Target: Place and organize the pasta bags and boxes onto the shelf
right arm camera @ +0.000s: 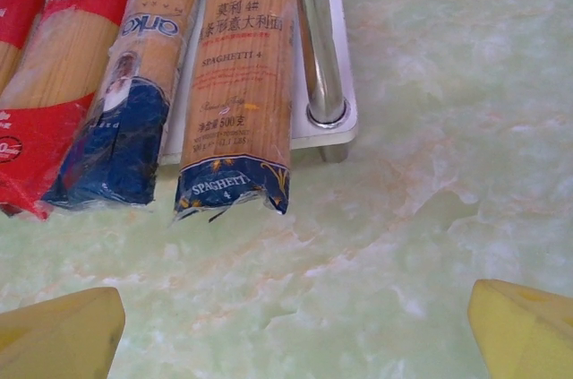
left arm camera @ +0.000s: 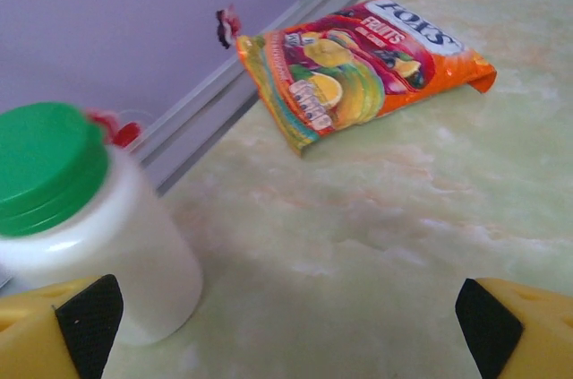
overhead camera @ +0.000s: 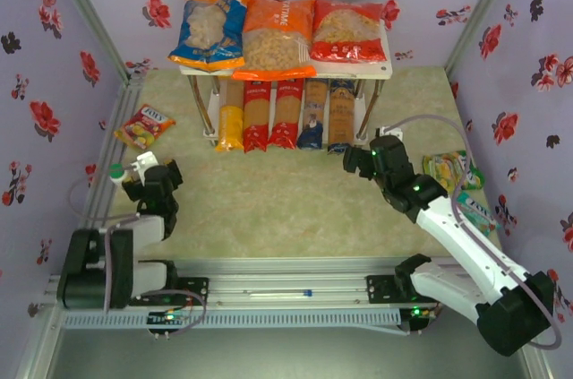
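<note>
**Overhead view.** The white two-tier shelf (overhead camera: 387,64) is seen at the far side of the desk (overhead camera: 286,209). Three pasta bags are laid side by side on its upper tier: the blue-orange bag (overhead camera: 210,28), the orange bag (overhead camera: 277,37) and the red bag (overhead camera: 347,30). Five spaghetti packs are lined up lengthwise on the lower tier, from left to right: the yellow pack (overhead camera: 230,119), two red packs (overhead camera: 256,117) and two dark blue packs (overhead camera: 312,115). Their near ends project past the shelf's front edge.

**Wrist views.** The right hand (overhead camera: 358,159) is held spread and empty over bare desk, just in front of the rightmost dark blue pack (right arm camera: 235,83). The left hand (left arm camera: 286,325) is likewise spread, with nothing between its fingers. A white bottle with a green cap (left arm camera: 81,218) stands just beside its left finger, and an orange fruit-snack packet (left arm camera: 358,65) lies farther off.
</note>
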Action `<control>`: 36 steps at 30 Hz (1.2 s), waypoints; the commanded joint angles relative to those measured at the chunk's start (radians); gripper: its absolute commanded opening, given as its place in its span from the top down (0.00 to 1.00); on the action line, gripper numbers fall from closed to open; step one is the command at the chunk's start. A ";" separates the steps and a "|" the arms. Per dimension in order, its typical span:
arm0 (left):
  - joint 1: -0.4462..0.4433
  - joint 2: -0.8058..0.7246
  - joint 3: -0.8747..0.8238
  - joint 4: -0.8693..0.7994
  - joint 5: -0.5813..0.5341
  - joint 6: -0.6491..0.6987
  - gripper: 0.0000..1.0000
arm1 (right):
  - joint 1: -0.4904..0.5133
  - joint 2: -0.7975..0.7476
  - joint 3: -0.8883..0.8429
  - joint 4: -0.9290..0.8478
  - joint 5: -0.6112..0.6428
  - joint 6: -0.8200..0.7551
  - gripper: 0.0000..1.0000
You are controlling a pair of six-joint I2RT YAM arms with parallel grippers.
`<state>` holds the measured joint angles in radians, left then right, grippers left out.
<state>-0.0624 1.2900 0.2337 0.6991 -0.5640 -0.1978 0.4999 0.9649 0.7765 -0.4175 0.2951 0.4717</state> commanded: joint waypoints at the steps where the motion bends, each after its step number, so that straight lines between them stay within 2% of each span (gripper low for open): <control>1: 0.000 0.107 0.057 0.241 0.028 0.090 0.00 | -0.013 0.004 -0.036 0.099 0.093 -0.025 0.01; 4: -0.015 0.159 0.059 0.285 0.084 0.134 0.00 | -0.020 0.005 -0.088 0.233 0.189 -0.087 0.01; 8: -0.017 0.253 0.042 0.395 0.266 0.218 0.00 | -0.046 0.030 -0.180 0.471 0.271 -0.189 0.01; 9: -0.029 0.297 0.044 0.471 0.256 0.249 0.00 | -0.056 0.043 -0.200 0.530 0.280 -0.208 0.01; 11: -0.033 0.251 0.059 0.351 0.277 0.238 0.00 | -0.086 0.075 -0.225 0.630 0.281 -0.259 0.01; 16: -0.034 0.268 0.052 0.405 0.280 0.250 0.00 | -0.216 0.158 -0.223 0.740 0.314 -0.444 0.01; 19: -0.036 0.269 0.047 0.411 0.279 0.252 0.00 | -0.373 0.222 -0.240 0.755 0.190 -0.362 0.01; 22: -0.035 0.269 0.049 0.410 0.279 0.252 0.00 | -0.460 0.307 -0.321 0.920 0.091 -0.302 0.01; 26: -0.035 0.269 0.049 0.409 0.278 0.251 0.00 | -0.462 0.438 -0.443 1.268 0.061 -0.350 0.01; 29: -0.036 0.269 0.050 0.407 0.278 0.252 0.00 | -0.462 0.521 -0.468 1.391 0.045 -0.362 0.01; 36: -0.036 0.269 0.050 0.406 0.278 0.252 0.00 | -0.457 0.605 -0.430 1.404 -0.051 -0.401 0.01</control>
<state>-0.0937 1.5551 0.2798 1.0630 -0.2867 0.0338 0.0372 1.5402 0.3168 0.8879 0.2905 0.1043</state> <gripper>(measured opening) 0.997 0.993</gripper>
